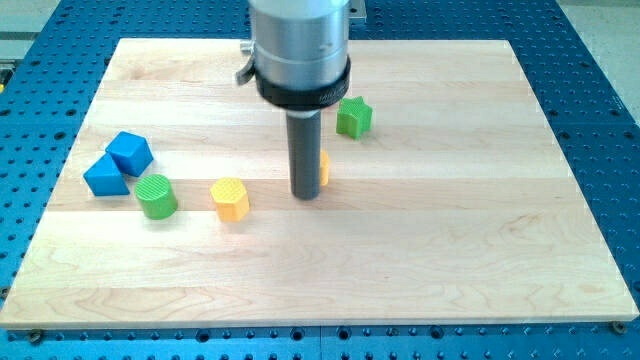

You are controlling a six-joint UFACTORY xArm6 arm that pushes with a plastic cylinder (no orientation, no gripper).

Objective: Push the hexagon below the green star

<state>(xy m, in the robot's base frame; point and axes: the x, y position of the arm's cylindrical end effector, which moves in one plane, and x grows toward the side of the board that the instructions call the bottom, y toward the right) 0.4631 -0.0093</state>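
Camera view, left to right: two blue blocks [118, 163] touching, ribbed green cylinder [156, 196], yellow hexagon [230, 198]. My tip [306, 195] sits right of it, hiding most of a yellow block [324, 167]. Green star [353, 117] up right. No hand here. Wood counter [450, 250] wide open rightward.

Yellow hexagon [230, 198], green star [353, 117].
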